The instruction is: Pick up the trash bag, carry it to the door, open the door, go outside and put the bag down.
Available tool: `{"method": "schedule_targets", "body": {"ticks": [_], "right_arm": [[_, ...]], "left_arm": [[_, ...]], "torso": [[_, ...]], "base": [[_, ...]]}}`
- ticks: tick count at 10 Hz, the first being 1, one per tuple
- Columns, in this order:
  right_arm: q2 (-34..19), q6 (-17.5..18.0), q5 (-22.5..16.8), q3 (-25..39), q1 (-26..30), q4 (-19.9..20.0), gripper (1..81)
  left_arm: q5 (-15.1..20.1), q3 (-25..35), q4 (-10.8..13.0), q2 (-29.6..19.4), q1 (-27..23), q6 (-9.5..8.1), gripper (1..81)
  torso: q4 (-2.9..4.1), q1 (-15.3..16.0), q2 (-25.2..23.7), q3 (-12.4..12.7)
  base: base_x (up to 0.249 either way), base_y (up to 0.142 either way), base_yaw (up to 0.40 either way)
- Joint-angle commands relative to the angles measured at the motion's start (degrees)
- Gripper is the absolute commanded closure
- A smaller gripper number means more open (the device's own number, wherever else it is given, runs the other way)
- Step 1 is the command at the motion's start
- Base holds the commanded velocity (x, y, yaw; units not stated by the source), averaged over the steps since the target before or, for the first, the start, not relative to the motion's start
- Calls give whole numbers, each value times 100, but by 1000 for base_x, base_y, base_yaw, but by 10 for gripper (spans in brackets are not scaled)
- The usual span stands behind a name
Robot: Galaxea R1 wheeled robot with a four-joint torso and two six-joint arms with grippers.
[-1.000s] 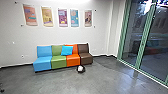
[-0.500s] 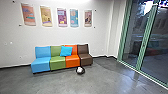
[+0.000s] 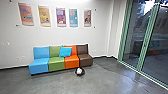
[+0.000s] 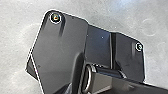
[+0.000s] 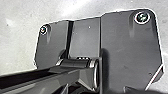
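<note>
Trash bag (image 3: 79, 71) on the floor (image 3: 110, 82), just in front of the colourful sofa (image 3: 56, 63).
Dark around a white middle; green-framed glass (image 3: 158, 45) off to the right; cannot tell either gripper's spread, wide or narrow.

the seats run from light blue (image 3: 38, 65) to green (image 3: 56, 64), bright orange (image 3: 72, 62) and dark brown (image 3: 85, 60), each in one plain colour; the cushion (image 3: 65, 51) is a vivid cyan-blue. the wall (image 3: 62, 36) is off-white with a black baseboard (image 3: 15, 67), the floor (image 3: 50, 83) a mottled grey. the posters carry blocky patches: salmon (image 3: 26, 14) with teal, tan-yellow (image 3: 44, 16) with violet, purple (image 3: 61, 17) with yellow, blue (image 3: 73, 18) with pink, dusty pink-brown (image 3: 87, 18) with dark marks. the window frames (image 3: 145, 40) are green, and the small round thing (image 3: 80, 71) is black and white.
</note>
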Motion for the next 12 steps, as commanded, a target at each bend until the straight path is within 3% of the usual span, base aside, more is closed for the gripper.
{"method": "schedule_targets", "body": {"ticks": [1,7,12], "right_arm": [[40,-29,-282,47,337,-56,10],[40,-29,-282,47,337,-56,10],[40,-29,-282,30,337,-56,10]], "left_arm": [[284,46,-14,24,-325,20,10],[284,46,-14,33,-325,20,10],[284,46,-14,33,-325,20,10]], "torso": [[0,1,0,0],[0,3,2,0],[0,3,2,0]], "base": [[144,0,0],[144,0,0],[144,67,0]]}}
